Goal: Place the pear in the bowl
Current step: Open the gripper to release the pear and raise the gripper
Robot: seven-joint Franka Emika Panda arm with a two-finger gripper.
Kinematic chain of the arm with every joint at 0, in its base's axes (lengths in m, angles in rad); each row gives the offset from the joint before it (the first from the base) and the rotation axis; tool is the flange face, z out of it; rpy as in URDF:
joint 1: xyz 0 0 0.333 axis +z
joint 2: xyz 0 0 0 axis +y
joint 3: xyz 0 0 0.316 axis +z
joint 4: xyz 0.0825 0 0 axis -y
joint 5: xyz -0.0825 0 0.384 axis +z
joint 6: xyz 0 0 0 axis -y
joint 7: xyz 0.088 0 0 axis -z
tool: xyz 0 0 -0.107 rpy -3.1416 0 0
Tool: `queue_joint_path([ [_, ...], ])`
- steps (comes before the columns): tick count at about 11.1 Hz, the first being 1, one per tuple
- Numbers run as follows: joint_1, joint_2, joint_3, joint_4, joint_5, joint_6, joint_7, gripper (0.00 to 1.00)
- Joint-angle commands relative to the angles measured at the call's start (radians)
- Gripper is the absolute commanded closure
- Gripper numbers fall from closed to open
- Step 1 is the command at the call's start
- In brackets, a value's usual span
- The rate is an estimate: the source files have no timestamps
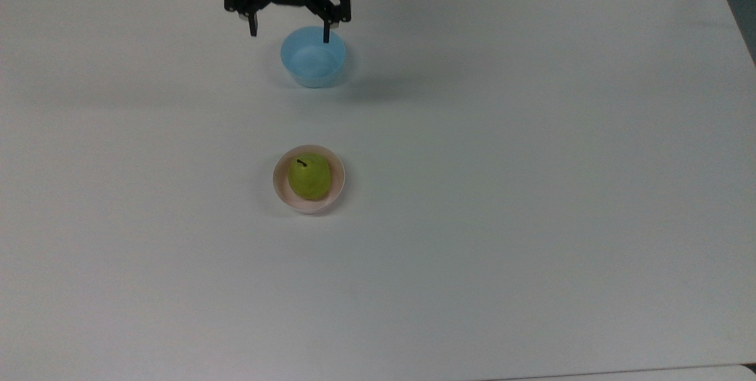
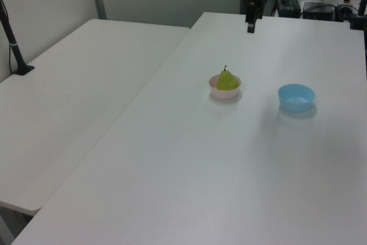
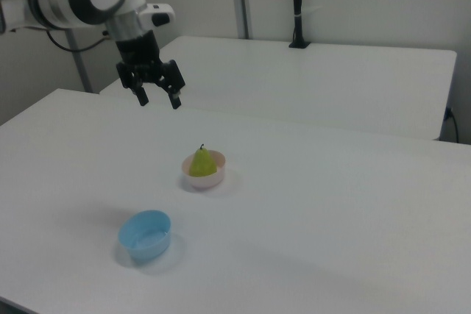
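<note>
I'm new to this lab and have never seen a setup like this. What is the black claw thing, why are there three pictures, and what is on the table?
The black claw is the gripper of a single robot arm; its two fingers are spread apart and hold nothing. The three pictures show one moment from three cameras: one looks down from above, two look across the white table from opposite sides. On the table stands a pale pink bowl with a yellow-green pear sitting in it, stem up. A light blue bowl, apparently empty, stands apart from it. In the side views the gripper hangs in the air well away from the pear, so the fruit rests in its bowl unheld.
</note>
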Motion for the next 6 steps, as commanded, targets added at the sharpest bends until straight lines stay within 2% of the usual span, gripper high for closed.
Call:
queue_joint_path([
  [1, 0.010, -0.085, -0.017, -0.025, 0.066, -0.085, 0.023, 0.00],
  [6, 0.005, -0.085, -0.017, -0.023, 0.076, -0.092, 0.023, 0.00],
])
